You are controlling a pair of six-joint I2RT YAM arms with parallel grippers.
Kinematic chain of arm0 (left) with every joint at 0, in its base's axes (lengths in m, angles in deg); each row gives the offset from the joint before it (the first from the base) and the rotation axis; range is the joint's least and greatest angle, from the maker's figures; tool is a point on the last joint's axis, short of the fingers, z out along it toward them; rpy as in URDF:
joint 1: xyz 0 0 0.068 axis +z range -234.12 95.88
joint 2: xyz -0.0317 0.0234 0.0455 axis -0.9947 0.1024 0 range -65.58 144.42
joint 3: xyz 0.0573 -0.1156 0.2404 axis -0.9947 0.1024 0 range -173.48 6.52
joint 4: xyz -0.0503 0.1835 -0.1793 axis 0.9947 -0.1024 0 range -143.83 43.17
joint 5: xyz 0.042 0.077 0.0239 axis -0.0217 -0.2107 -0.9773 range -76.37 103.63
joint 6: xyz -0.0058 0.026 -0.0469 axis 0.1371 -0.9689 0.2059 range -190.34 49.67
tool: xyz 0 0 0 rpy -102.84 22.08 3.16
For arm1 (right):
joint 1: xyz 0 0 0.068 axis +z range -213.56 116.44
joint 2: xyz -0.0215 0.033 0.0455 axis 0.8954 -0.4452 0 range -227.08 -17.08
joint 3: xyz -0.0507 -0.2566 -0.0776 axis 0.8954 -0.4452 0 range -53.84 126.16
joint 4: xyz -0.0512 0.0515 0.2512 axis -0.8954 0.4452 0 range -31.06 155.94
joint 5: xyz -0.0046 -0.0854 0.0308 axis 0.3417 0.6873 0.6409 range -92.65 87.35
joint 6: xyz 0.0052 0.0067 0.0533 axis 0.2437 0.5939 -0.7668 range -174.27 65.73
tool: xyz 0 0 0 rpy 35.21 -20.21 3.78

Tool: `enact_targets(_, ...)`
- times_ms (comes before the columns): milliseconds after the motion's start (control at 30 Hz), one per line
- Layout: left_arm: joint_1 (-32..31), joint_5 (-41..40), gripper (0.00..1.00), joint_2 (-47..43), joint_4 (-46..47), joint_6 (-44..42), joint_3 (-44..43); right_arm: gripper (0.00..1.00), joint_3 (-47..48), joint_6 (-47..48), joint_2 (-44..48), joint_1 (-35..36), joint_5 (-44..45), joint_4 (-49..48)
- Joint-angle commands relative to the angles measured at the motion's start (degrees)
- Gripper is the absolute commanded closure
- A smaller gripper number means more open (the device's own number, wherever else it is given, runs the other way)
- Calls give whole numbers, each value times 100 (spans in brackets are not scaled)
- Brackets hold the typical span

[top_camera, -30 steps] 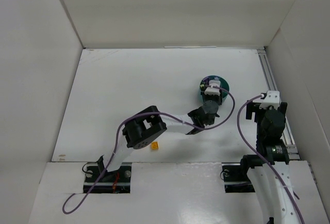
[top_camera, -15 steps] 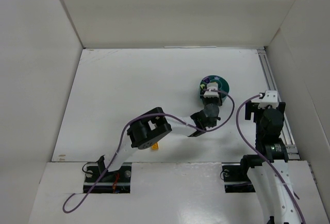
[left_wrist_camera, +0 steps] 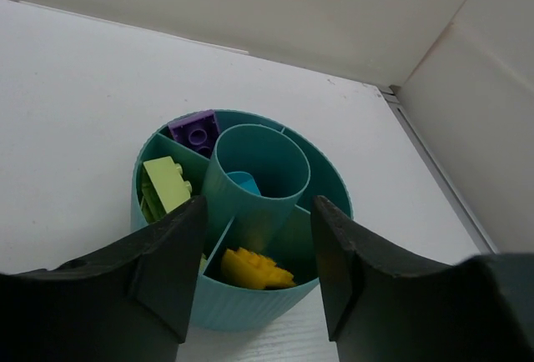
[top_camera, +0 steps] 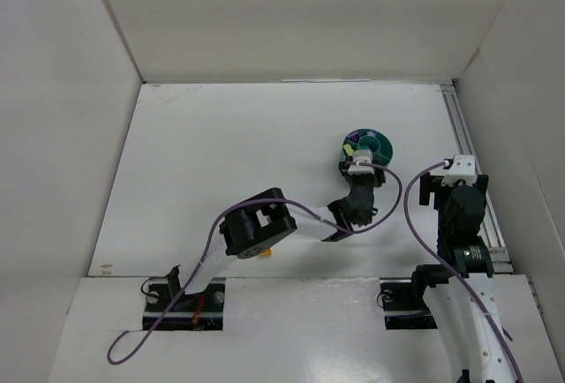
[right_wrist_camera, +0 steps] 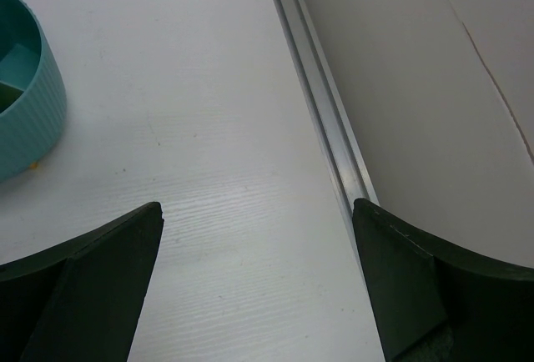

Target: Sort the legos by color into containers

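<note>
A flat white surface [top_camera: 229,153] is boxed in by plain white walls: a back wall [top_camera: 300,12], a left wall [top_camera: 53,136] and a right wall [top_camera: 521,109]. A silver metal rail [right_wrist_camera: 321,103] runs along the surface's right edge at the foot of the right wall. At the near side lies a raised white ledge [top_camera: 300,312] with two dark rectangular cutouts [top_camera: 402,297].

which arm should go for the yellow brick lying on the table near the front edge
Left, probably. The yellow brick lies close beside the left arm, far from the right gripper, which sits open by the rail at the right edge. The left gripper is open and empty at the cup.
</note>
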Motion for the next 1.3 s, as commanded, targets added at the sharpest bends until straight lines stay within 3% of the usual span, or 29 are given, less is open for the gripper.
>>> enact_targets(0,-36,-109,49,-53,527,-100,24,0,28,-80,0,30,-17,-303)
enact_targets(333,-89,-285,24,-368,721,-575,76,0,28,-18,0,30,-17,-303)
enact_targets(533,-89,-171,9,-1765,398,-471,1060,0,81,51,0,30,-148,-251)
enact_targets(567,-19,-75,6,-2002,126,-330,1183,0,81,122,0,30,-149,-312)
enact_targets(667,418,749,0,-3038,-2365,809,1316,0,81,289,-61,30,-622,-469)
enact_targets(700,656,1692,0,-3302,-3130,1884,1316,0,150,402,-123,30,-754,-470)
enact_targets(733,937,2354,0,-3766,-4216,2243,1455,0,151,465,-123,30,-1051,-523)
enact_targets(767,1496,2961,0,-3988,-4540,2481,1578,0,212,552,-210,30,-1220,-523)
enact_targets(833,1887,3737,0,-4445,-4781,2781,2034,0,265,781,-412,30,-1728,-593)
enact_targets(933,1977,3269,0,-5298,-5253,2782,2783,0,380,1053,-860,178,-2362,-664)
enact_targets(967,1977,3170,0,-5587,-5900,3035,2845,0,380,1054,-983,275,-2764,-733)
enact_targets(1067,1977,2723,0,-6054,-7201,3501,3011,0,432,1107,-1327,1248,-2586,-796)
enact_targets(1167,2038,2651,0,-6441,-7812,4082,3301,0,572,1001,-1774,2846,-1701,-927)
enact_targets(1200,2090,2651,0,-6747,-8109,4353,3528,0,738,940,-2184,3790,-1444,-927)
enact_targets(1267,2152,2755,0,-7100,-8313,4513,3767,0,941,940,-2696,4736,-934,-927)
